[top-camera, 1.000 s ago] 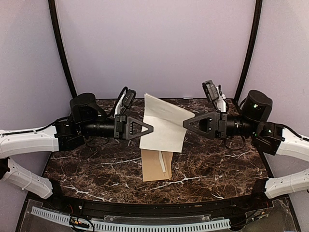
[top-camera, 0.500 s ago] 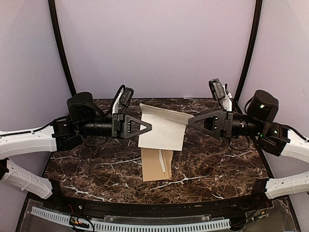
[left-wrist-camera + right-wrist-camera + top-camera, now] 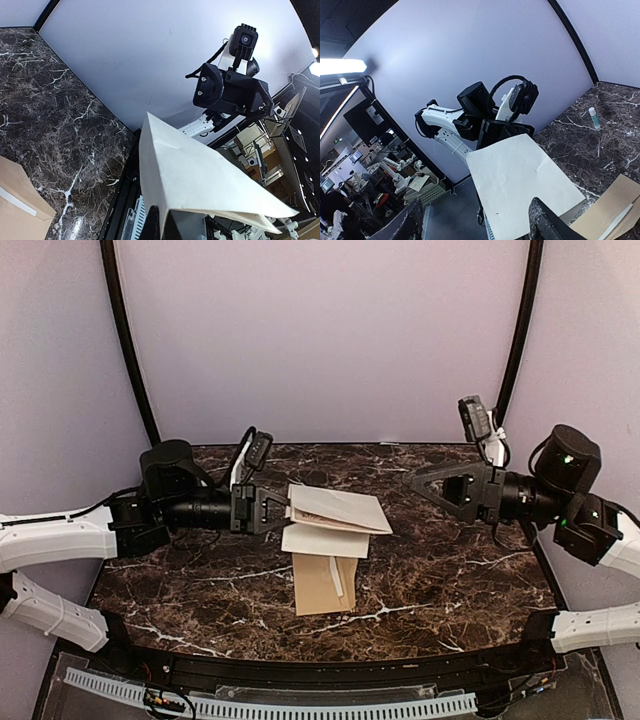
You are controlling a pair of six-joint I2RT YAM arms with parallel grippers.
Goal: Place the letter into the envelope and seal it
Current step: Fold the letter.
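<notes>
The left arm reaches in from 9 o'clock, its hand (image 3: 281, 512) aimed toward 3 o'clock, jaws pinched tight on the letter (image 3: 340, 508). The right arm extends from 3 o'clock, its hand (image 3: 412, 481) aimed toward 9 o'clock, jaws spread wide.

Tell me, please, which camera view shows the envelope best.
The top external view: the envelope lies nearly whole on the table, its far edge hidden by the letter. Each wrist view catches only one corner of it.

Top view looks down from behind; opposed wrist views share the letter (image 3: 338, 508).
</notes>
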